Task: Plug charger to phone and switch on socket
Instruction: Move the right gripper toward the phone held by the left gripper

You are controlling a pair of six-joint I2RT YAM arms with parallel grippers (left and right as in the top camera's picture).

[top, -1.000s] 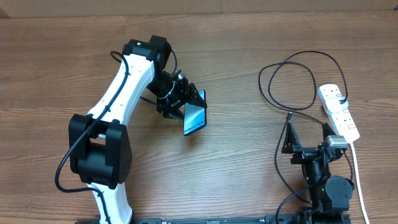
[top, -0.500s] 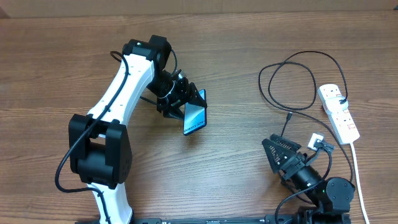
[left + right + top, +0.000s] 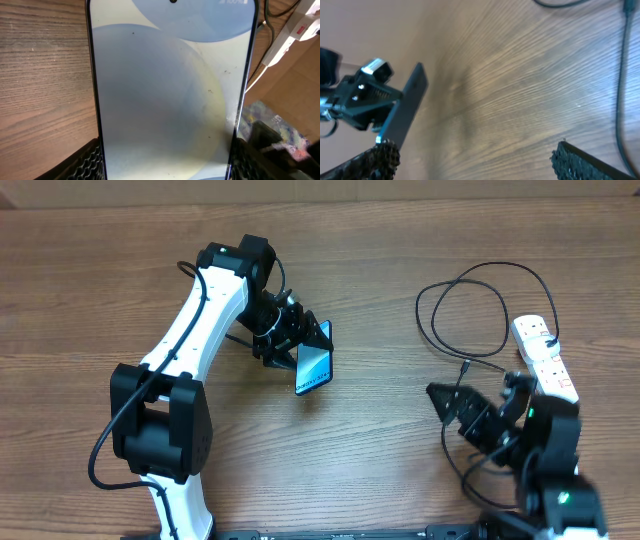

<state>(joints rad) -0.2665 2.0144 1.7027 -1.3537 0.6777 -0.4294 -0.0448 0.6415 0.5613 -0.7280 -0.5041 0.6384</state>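
Observation:
My left gripper (image 3: 308, 350) is shut on the phone (image 3: 313, 369) and holds it tilted above the table's middle. In the left wrist view the phone's light-blue screen (image 3: 170, 90) fills the frame between my two fingers (image 3: 90, 161). The charger, a thin black cable (image 3: 470, 280), lies looped at the right; its connector tip (image 3: 465, 366) rests on the wood and its other end runs to the socket (image 3: 545, 355). My right gripper (image 3: 450, 408) stands open just below that tip, pointing left, with nothing in it. In the right wrist view the phone (image 3: 405, 105) shows edge-on beyond my open right gripper (image 3: 475, 165).
The socket's white cord (image 3: 578, 460) trails down the right edge of the table. Part of the black cable (image 3: 622, 75) runs past my right finger in the right wrist view. The brown wooden table (image 3: 380, 460) spreads bare between the two arms.
My right arm has swung: its open gripper turned from pointing up to pointing left and moved a little to the left. The left arm and phone have not moved.

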